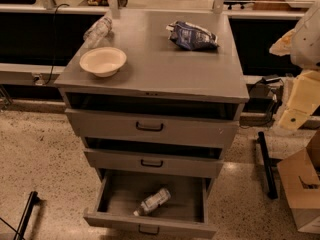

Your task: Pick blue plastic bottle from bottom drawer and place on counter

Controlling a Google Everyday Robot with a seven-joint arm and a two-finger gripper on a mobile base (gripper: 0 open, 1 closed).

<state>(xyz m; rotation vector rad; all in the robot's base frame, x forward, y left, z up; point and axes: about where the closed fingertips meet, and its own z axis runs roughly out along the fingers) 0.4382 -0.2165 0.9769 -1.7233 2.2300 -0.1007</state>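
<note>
Blue plastic bottle (152, 201) lies on its side, set diagonally, inside the bottom drawer (150, 225), which stands pulled out. The two drawers above are open a little. The worktop (165, 66) carries a pale bowl (103, 61), a clear bottle (97, 31) lying behind it, and a dark snack bag (192, 35). The gripper (295, 111) sits at the right edge, well apart from the drawer; whether spread or pressed together, cannot tell.

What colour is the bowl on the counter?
Cream-white; the bowl shows best in camera view. The gripper is at the right edge.
</note>
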